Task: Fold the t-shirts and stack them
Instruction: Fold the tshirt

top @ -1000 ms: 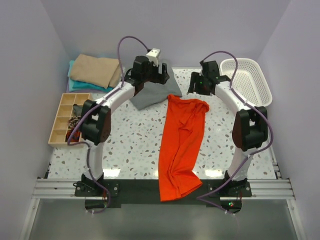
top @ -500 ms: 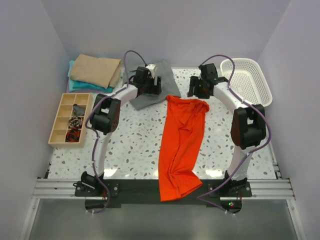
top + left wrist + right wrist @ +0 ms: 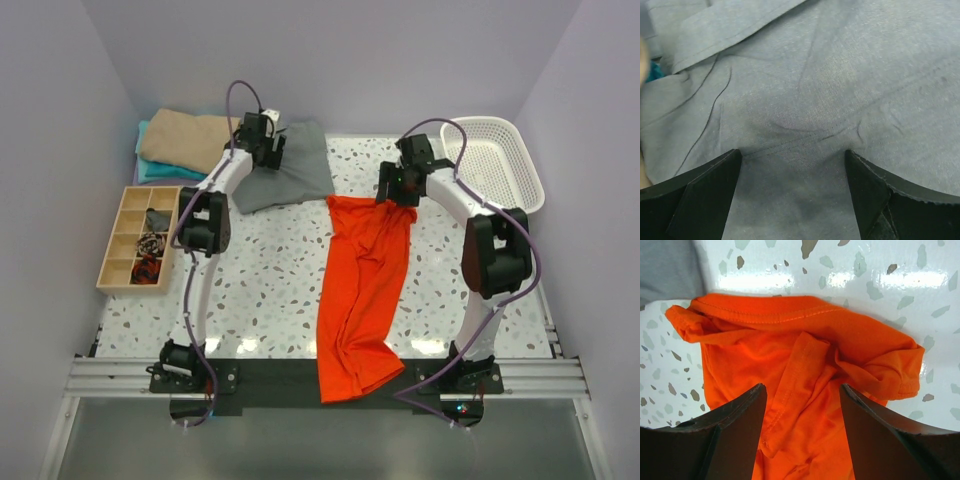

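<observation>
While left tool [image 3: 791,161] gapes, grey shirt [image 3: 840,75] lies creased (fine knit).

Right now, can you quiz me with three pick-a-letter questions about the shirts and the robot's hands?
1. Where is the white basket?
A) near left corner
B) far right corner
C) under a shirt

2. What colour shirt lies under the right hand?
A) teal
B) tan
C) orange-red

3. The left hand over the grey shirt is:
A) open
B) shut on the shirt
C) holding a basket

Answers:
1 B, it sits at the far right corner of the table.
2 C, the orange-red shirt fills the right wrist view below that hand.
3 A, it is spread wide, with grey cloth showing in the gap.
</observation>
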{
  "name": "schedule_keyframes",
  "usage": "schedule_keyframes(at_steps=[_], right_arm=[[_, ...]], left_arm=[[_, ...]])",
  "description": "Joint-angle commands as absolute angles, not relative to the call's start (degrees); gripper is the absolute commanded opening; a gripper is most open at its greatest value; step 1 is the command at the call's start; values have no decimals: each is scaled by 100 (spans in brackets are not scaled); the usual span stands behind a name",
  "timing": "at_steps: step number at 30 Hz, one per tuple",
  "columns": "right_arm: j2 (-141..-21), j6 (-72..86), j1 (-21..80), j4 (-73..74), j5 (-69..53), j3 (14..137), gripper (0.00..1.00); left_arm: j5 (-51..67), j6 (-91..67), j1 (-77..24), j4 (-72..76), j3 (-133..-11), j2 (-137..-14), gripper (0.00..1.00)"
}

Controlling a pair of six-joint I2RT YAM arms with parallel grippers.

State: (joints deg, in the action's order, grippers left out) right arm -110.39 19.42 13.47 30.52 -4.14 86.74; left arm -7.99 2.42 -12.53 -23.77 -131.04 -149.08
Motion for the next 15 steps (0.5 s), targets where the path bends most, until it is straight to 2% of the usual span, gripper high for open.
schedule_keyframes(at_steps=[1, 4, 8, 12, 15], right_arm=[[-10626, 1890, 1336, 3260, -562, 8596, 64], [-10460, 1916, 1327, 3296, -589, 8482, 64], [-10117, 1951, 1336, 3375, -3, 8324, 64], [-9660, 1995, 1336, 3331, 754, 8104, 67], [-9589, 2065, 1301, 3506, 983, 8095, 68]], left_arm=[[-1048, 747, -836, -2646, -13333, -15012, 90], [-1124, 834, -756, -2470, -13105, -14915, 90], [-1143, 941, -756, -2671, -13490, -15056, 91], [-1002, 818, -905, -1866, -12439, -14023, 91], [-792, 634, -1106, -1740, -12085, -13310, 91]])
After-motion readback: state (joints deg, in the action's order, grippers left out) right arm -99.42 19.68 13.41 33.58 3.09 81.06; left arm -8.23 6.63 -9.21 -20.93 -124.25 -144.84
